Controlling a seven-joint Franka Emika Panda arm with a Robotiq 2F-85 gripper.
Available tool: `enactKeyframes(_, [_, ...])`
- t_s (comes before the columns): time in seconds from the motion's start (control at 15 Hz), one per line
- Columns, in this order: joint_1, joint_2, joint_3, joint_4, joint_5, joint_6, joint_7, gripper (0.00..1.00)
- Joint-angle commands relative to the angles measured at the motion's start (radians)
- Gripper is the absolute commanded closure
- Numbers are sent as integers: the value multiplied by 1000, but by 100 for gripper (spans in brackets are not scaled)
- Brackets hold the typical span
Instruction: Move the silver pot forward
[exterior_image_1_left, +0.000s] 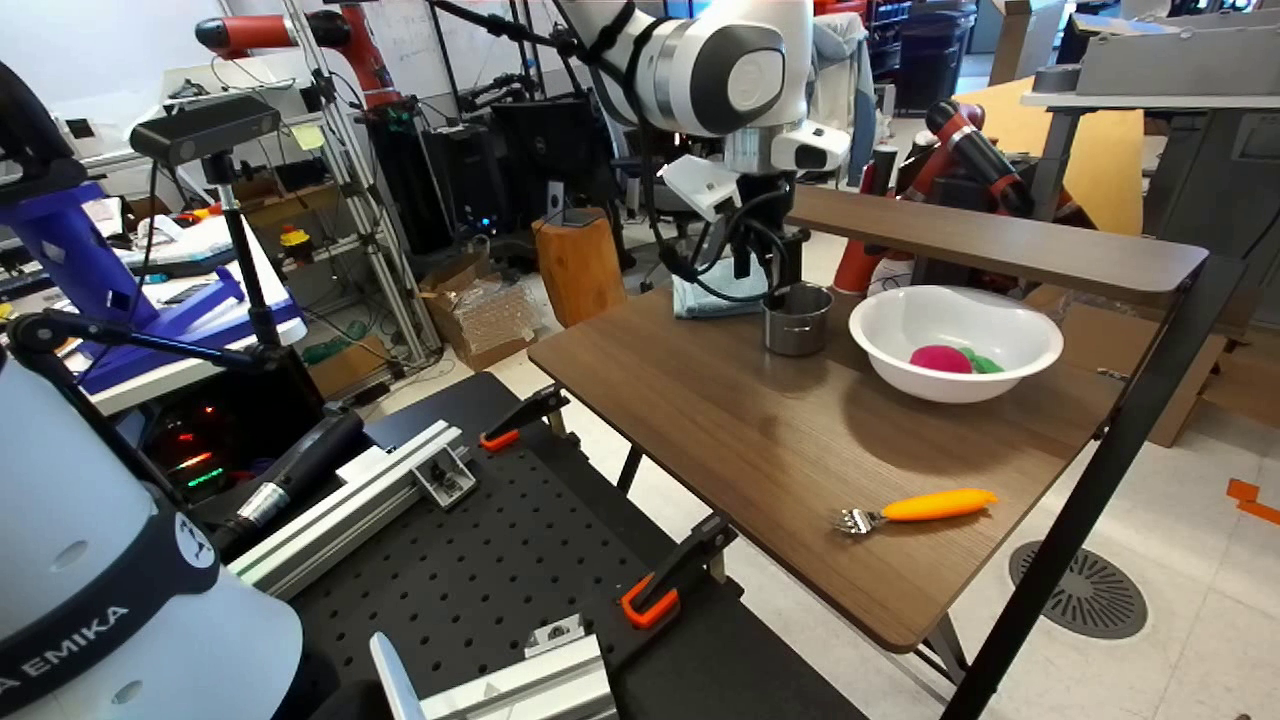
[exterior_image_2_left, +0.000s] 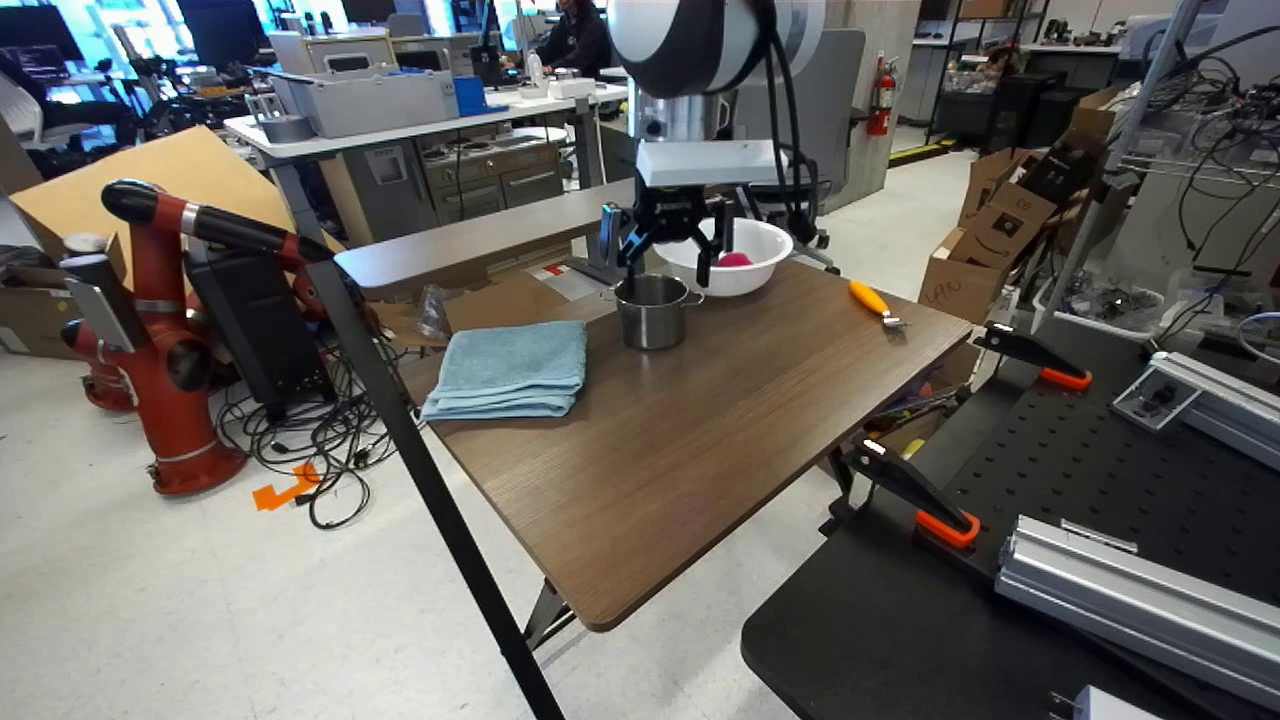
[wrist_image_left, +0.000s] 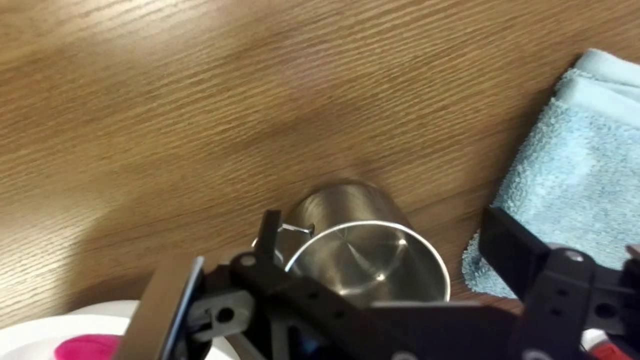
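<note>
- One silver pot (exterior_image_1_left: 795, 330) stands upright on the table (exterior_image_1_left: 660, 375), between a white bowl (exterior_image_1_left: 960, 388) and a folded blue towel (exterior_image_2_left: 508, 370).
- One gripper (wrist_image_left: 389, 240) hangs over the pot, its jaws apart; whether a finger touches the pot, I cannot tell.
- One pink thing (exterior_image_1_left: 938, 359) and something green (exterior_image_1_left: 985, 364) lie in the bowl just beside the pot.
- One orange-handled fork (exterior_image_1_left: 920, 508) lies well apart from the pot.

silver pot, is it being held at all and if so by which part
Nothing is held: the fingers are spread, and the wrist view shows a gap between one and the silver pot.
</note>
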Motion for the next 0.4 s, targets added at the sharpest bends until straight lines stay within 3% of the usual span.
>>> enactKeyframes(0.0, [-1,-26,2,-27,13,-3,0,0])
enactKeyframes(0.33, [-3,-76,5,-88,24,-2,1,0])
